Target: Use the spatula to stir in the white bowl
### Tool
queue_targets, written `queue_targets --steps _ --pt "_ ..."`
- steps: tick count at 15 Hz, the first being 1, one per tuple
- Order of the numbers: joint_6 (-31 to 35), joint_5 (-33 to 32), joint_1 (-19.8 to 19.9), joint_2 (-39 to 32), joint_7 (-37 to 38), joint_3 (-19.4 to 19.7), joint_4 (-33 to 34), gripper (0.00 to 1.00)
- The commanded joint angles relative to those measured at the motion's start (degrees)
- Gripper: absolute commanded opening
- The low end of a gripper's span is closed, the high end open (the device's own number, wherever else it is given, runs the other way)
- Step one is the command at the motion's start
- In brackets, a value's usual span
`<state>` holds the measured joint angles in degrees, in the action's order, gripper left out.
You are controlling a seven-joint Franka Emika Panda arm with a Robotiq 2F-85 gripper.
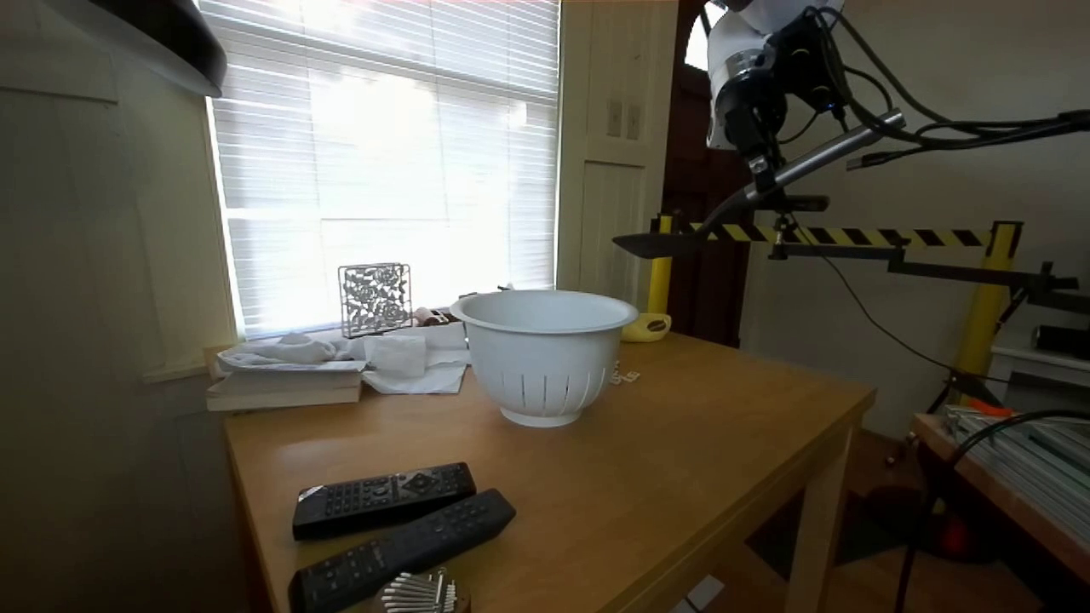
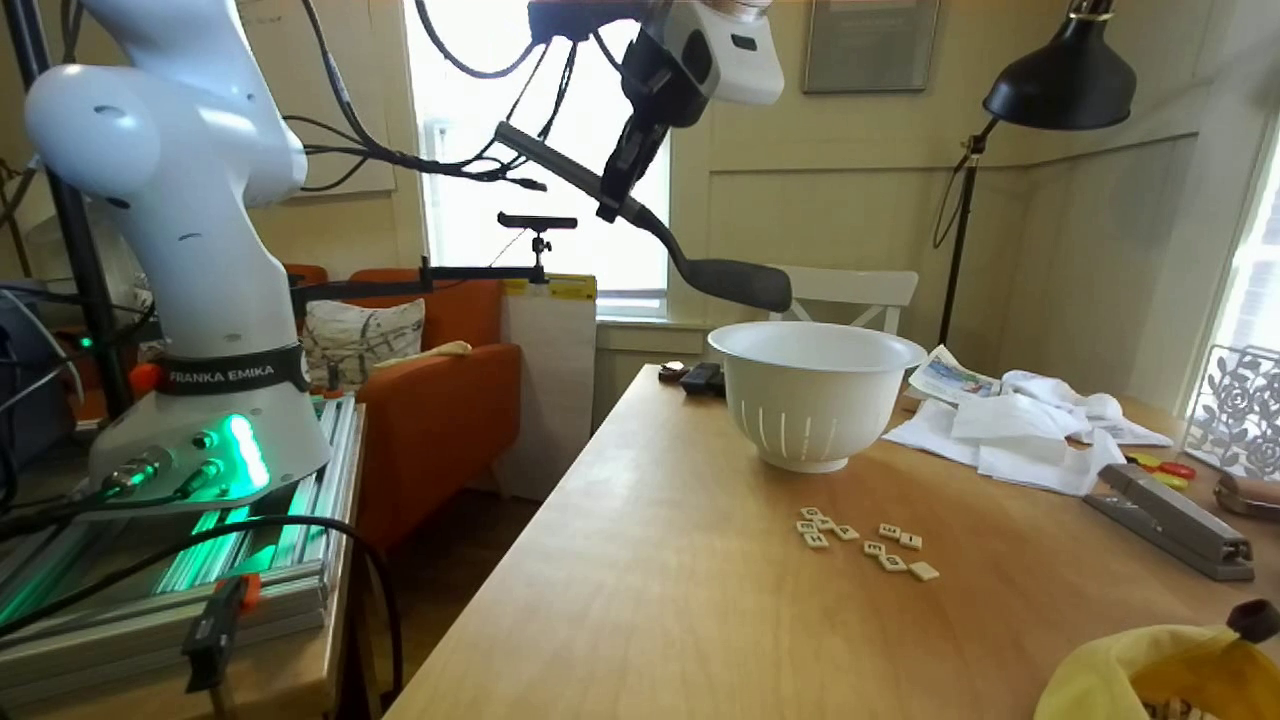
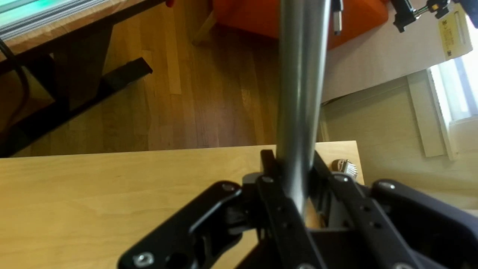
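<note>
In an exterior view, one small piece with metal tines is lying nearest, at the bottom edge of the frame. Just behind it, in the lower left, two black remote controls are lying side by side. At the centre, one white bowl is standing upright on the worktop, slits showing in its lower wall. In the upper right, one spatula is hanging tilted, its dark head lower than its handle, above the rim's height and apart from the bowl. In the wrist view, one pincer is gripping the silver handle, its two fingers leaving only that thickness between them. Farther back, one openwork metal panel is standing before one window, left of centre, and two yellow posts are standing to the right.
</note>
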<state>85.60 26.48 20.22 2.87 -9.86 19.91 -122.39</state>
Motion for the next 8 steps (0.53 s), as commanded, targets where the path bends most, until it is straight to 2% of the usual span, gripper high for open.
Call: queue_targets --steps 1,5,8 --pt "0.33 6.51 -3.4 -1.23 -1.11 -2.78 -0.08 0.06" --pt "2.82 13.77 -7.06 -4.96 -0.14 -6.58 1.45 0.06" --pt "5.41 17.78 -8.12 -9.21 1.16 -7.99 3.76 0.06"
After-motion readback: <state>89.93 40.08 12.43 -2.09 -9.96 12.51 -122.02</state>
